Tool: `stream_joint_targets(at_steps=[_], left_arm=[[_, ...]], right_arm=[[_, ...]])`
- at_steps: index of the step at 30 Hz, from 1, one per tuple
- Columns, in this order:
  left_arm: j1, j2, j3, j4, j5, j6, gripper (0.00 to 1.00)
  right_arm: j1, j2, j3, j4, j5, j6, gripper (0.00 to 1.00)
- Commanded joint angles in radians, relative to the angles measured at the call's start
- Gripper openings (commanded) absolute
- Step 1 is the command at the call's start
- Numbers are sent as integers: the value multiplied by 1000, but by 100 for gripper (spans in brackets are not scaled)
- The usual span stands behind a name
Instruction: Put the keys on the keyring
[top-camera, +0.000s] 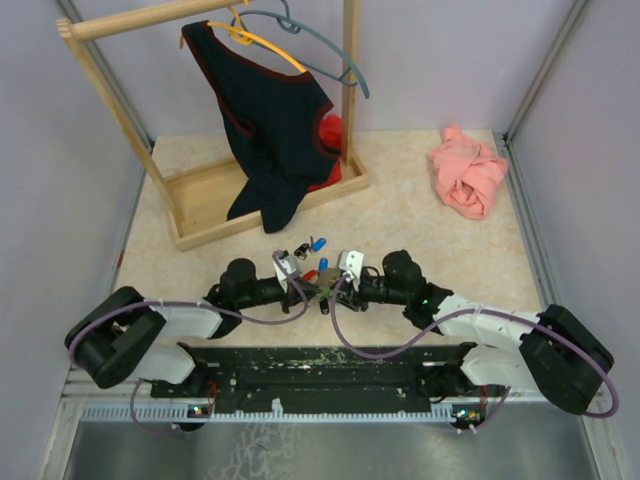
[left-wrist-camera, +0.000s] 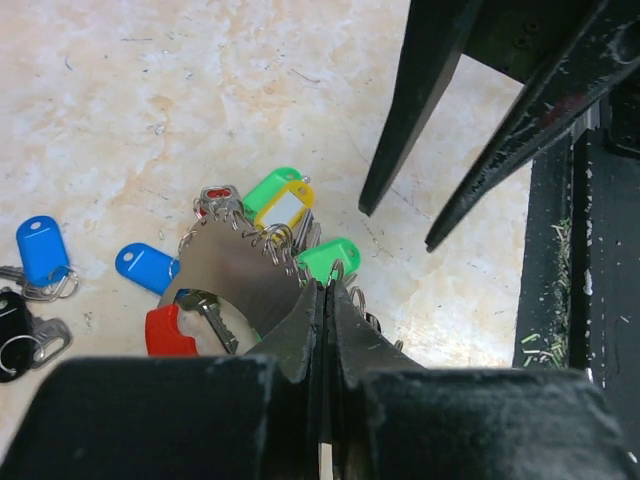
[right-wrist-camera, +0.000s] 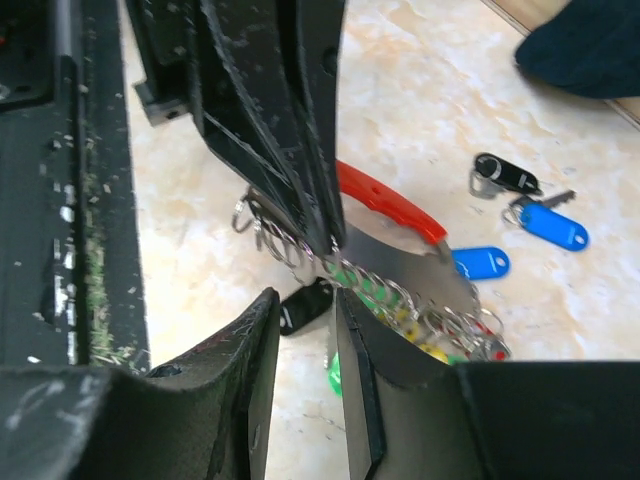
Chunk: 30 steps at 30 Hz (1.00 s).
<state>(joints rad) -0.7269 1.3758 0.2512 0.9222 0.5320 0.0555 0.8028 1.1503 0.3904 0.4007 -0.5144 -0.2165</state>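
Left wrist view showed the left gripper (left-wrist-camera: 325, 292) clenched on the edge of the keyring (left-wrist-camera: 235, 270), a silvery plate fringed with wire loops. Green, yellow and red tags were already bunched around it. To the left of that grip in this view, apart from the plate, lay the loose keys (left-wrist-camera: 42, 252), blue- and black-tagged, flat on the table (left-wrist-camera: 150, 90).

Top view placed those loose keys just beyond the spot where the two claws met. They sat on the far side from the arm bases and about midway between the arms, so neither arm looked much nearer.

Right wrist view showed the right gripper (right-wrist-camera: 305, 300) released, its fingers parted with nothing between them and its tips just beside the held plate. From this claw the keys lay ahead and off to the right of the picture. The nearest blue tag (right-wrist-camera: 480, 262) was close to the plate's edge, and a second blue one lay with its long axis slanting across the view. Being the only free claw, the right one probably had to close on the held keyring so that the left could let go.
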Motion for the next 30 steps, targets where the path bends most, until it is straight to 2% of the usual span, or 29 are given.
stream_joint_targets(at_steps=[1, 6, 15, 23, 30], left_arm=[[-5, -40, -5, -38, -16, 66, 1], [-49, -41, 23, -104, -75, 123, 1], [-125, -89, 61, -234, -238, 255, 1], [-218, -120, 60, -251, -377, 319, 1], [-235, -120, 58, -241, -373, 312, 1]], right_arm=[[4, -26, -15, 57, 117, -54, 30], [4, -3, -33, 127, 131, -103, 30], [4, 49, -24, 112, 103, -135, 30], [4, 82, -26, 169, 51, -169, 30], [6, 131, -9, 171, 2, -179, 29]])
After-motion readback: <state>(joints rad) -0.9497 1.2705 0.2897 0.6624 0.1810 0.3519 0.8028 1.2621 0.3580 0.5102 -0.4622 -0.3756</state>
